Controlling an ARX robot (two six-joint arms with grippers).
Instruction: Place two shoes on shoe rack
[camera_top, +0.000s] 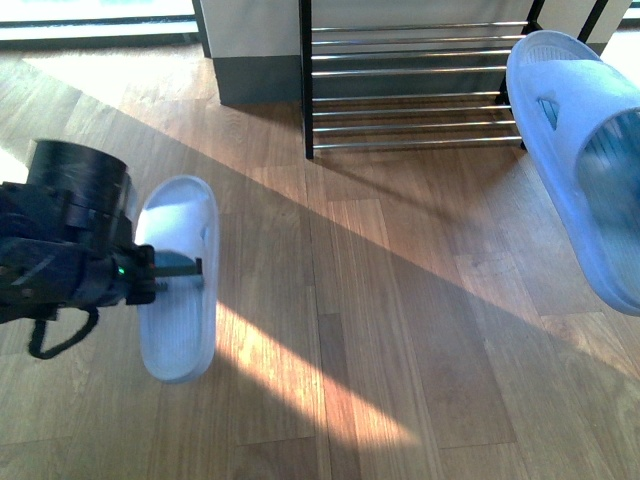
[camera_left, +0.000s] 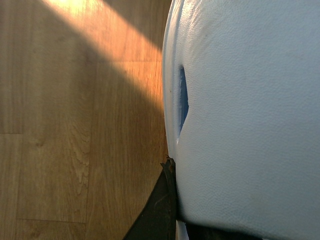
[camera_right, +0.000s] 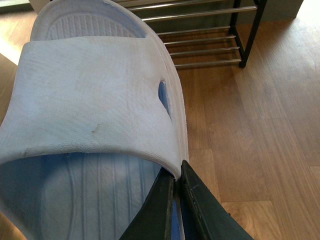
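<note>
We look across a sunlit wooden floor (camera_top: 400, 300) toward the shoe rack (camera_top: 415, 95), which stands at the far side, a little right of centre. Its black end frames and silver rods carry no shoes on the tiers we can see.

Two pale blue sandals are the load. The right sandal (camera_top: 570, 140) hangs high at the right, well off the floor and nearer the rack, with its toe pointing toward the rods. The left sandal (camera_top: 180, 280) sits low at the near left, well apart from the rack. We cannot tell whether it has cleared the boards.

In the right wrist view the right gripper (camera_right: 177, 172) has its two black fingers pinched almost together on the sandal's side edge, just below the strap. The left gripper (camera_top: 190, 268) reaches into the strap of its sandal. Its wrist view shows one dark finger (camera_left: 162, 200) pressed against the side and hides the other, so we judge it clamped on rather than see it.

We read this as the carrying step: both sandals are in hand and neither is on the rack yet. Next, each arm has to travel forward to the rack and level its sandal over a tier. The sole should span at least two rods before the fingers open, or the sandal may tip through the gaps.
</note>
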